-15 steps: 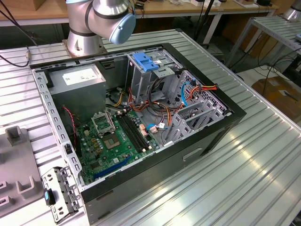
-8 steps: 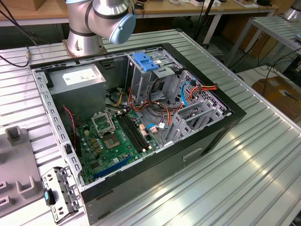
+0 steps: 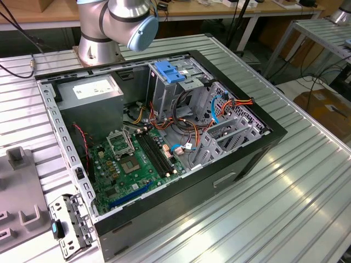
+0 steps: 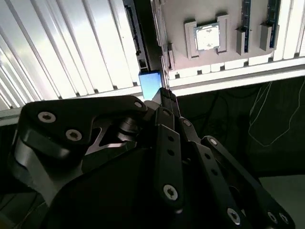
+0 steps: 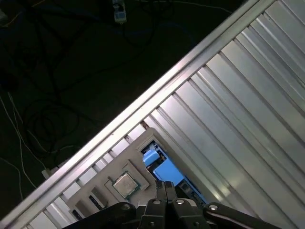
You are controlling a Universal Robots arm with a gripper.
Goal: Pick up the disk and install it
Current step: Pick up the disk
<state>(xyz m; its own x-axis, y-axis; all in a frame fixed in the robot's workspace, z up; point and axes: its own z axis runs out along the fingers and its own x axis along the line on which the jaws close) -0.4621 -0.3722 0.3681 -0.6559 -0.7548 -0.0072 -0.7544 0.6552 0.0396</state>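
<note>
The disk [image 3: 70,226] stands in a grey parts tray [image 3: 22,203], out of the exterior view. It shows a blue plastic caddy around a dark drive. In both wrist views its blue end [image 5: 163,170] [image 4: 149,82] appears just beyond my fingertips, far below them. My gripper [image 5: 165,187] [image 4: 164,94] hangs high above the disk, fingers pressed together and holding nothing. The open computer case [image 3: 263,139] lies on its side on the table, with a blue-tabbed drive cage [image 3: 170,72] standing inside.
The grey tray [image 4: 190,12] [image 5: 107,195] holds a square processor chip [image 4: 208,36] [image 5: 125,183] and other small parts. The table [image 3: 285,208] is ribbed aluminium, and its edge drops to a dark floor with cables. The arm's base [image 3: 98,44] stands behind the case.
</note>
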